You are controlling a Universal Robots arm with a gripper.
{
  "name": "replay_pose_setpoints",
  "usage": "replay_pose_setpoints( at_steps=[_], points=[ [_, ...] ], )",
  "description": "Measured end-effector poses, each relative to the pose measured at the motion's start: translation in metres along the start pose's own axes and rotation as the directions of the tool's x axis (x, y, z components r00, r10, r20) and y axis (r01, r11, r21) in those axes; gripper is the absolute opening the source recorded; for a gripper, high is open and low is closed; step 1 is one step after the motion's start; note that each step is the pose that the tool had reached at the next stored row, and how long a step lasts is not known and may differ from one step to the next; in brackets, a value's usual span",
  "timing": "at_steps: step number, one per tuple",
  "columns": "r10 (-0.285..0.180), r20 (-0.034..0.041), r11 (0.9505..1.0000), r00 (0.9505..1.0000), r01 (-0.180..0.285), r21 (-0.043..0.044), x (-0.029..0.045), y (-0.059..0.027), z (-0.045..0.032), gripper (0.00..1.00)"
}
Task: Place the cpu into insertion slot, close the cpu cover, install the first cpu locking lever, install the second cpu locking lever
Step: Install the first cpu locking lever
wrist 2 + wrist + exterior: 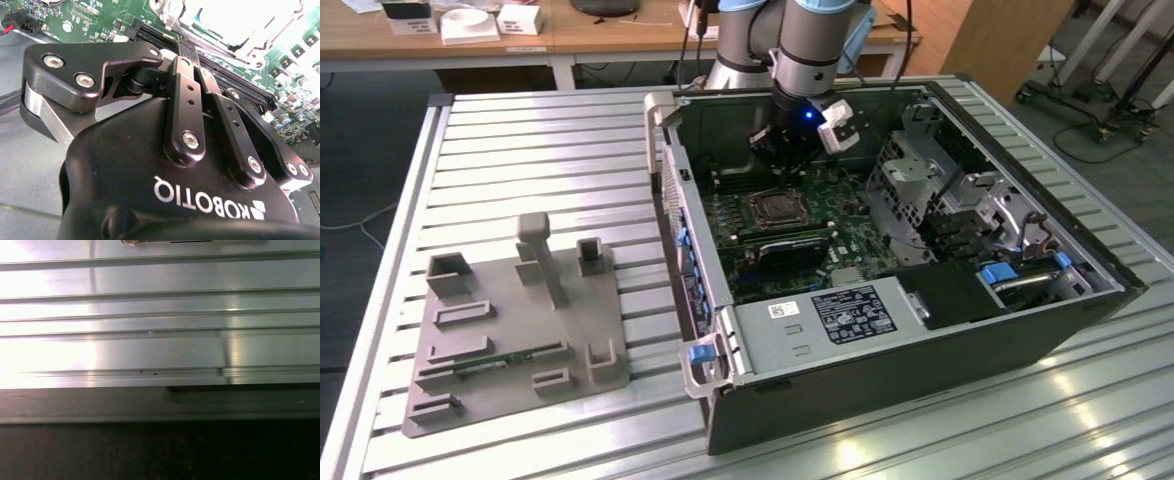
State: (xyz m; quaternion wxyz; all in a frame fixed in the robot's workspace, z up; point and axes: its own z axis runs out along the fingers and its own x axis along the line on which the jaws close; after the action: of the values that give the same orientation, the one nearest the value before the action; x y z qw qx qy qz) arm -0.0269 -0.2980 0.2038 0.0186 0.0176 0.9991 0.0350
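The cpu (779, 208), a dull grey square, lies flat in the socket (809, 212) on the green board (834, 245), just beyond the gripper (778, 160) on the side away from the arm's base. The cover (753, 210), a thin silvery frame, appears to lie level around the cpu; how the locking levers stand cannot be told. The gripper hangs inside the open case (907, 380), near the socket but apart from it, and carries nothing that shows; it is fully closed. In the second wrist view the black gripper body is in the foreground, with the socket a glaring pale patch (235, 25) ahead of it and dark memory slots (235, 82) between the two. A white camera housing with a blue light (835, 122) rides beside the gripper. Farther from the gripper than the cpu, at the case's near end, lies a grey power supply (834, 315) with a dark label. The case rests on a slatted metal table (520, 150), whose ribs also show in the first wrist view (150, 305) beyond a dark edge (150, 405). Well apart from the gripper, toward the exterior view's left, a grey fixture (520, 320) with upright posts stands on the table. Behind the arm is a wooden desk (627, 30) with small white boxes (467, 22).
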Motion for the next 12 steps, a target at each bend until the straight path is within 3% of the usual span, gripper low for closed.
replay_pose_setpoints(
  at_steps=[12],
  points=[
    [-0.017, -0.0012, 0.9998, 0.9998, 0.017, -0.0006, 0.0008, 0.0, 0.0, 0.1]
  ],
)
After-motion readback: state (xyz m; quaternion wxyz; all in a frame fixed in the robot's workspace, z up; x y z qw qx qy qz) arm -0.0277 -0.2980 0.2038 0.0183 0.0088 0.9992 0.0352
